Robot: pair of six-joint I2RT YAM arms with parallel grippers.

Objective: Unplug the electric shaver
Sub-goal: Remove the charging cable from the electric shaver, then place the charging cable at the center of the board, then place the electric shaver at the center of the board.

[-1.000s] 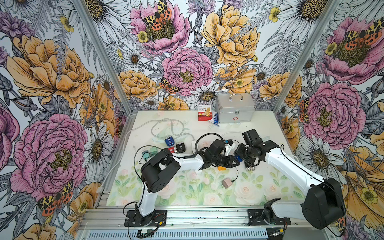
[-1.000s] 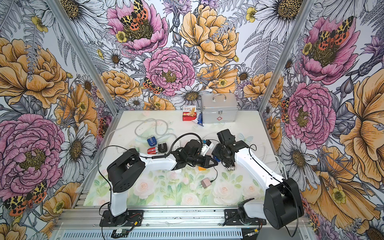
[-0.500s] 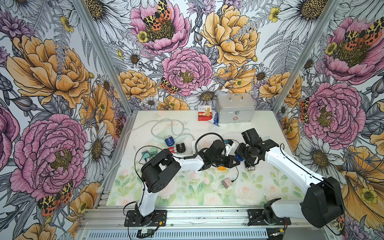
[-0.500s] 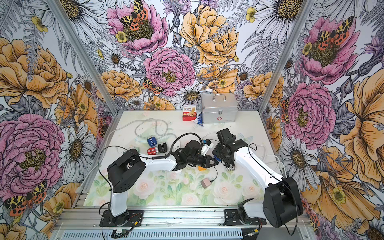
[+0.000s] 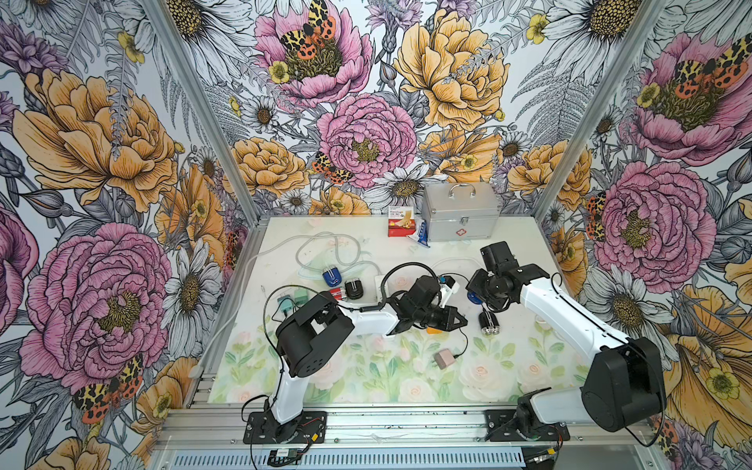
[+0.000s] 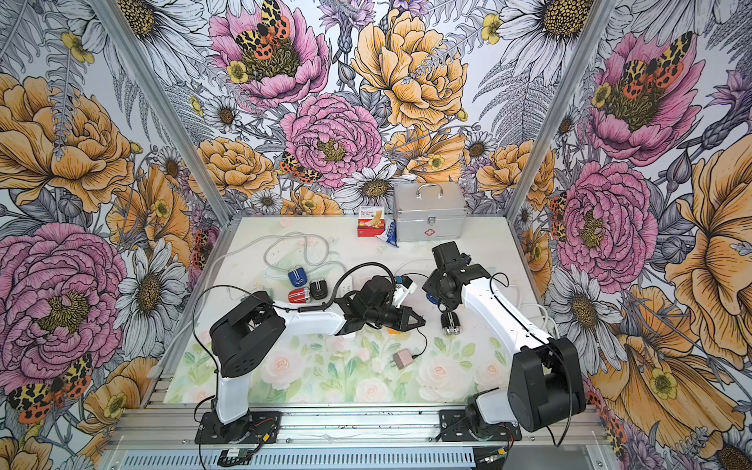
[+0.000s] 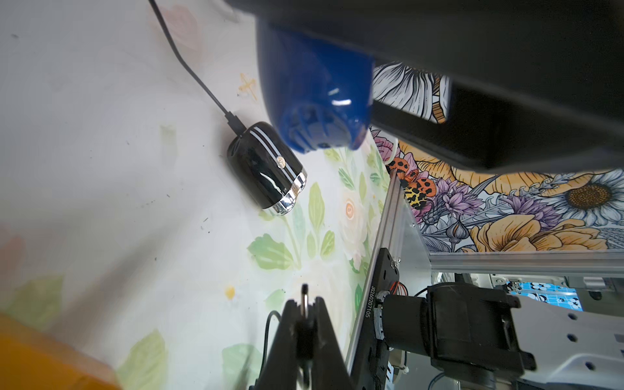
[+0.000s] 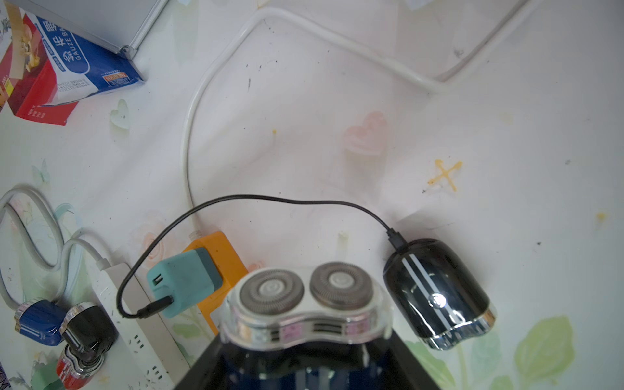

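Black pads pressed tight together: the left pincer [image 7: 306, 317] is clamped on a small cable plug [image 7: 305, 297], metal tip poking out past the fingertips. Its thin black lead [image 5: 465, 346] runs back behind the pincer to a pink charger [image 5: 442, 359] lying loose on the bench [image 5: 366, 386].

Just to the right there's daylight between plug and target. The blue electric shaver [image 7: 317, 91] is held up off the bench in the right pincer [image 8: 305, 341], jaws closed on its body and twin rotary heads facing the wrist camera. Its base end points toward the plug, with nothing in it that I can see. I read the pull as done, plug and shaver apart. The next move, I'd say, calls for releasing the plug and setting the shaver down gently without snagging that lead.

Just beside the right pincer, on its near side, a black shaver [image 8: 439, 293] lies on the bench. Its own lead [image 8: 270, 199] is plugged in and runs to a teal USB charger [image 8: 184, 280] on an orange adapter [image 8: 224, 250].

Now the writing, well beyond both pincers. A red box [image 5: 401, 221] reads "Bandage", and the blue pack [image 8: 84, 57] beside it reads "GAUZE BA…" with Chinese characters. The silver case [image 5: 460, 215] carries a red cross. No brand is readable on either shaver.
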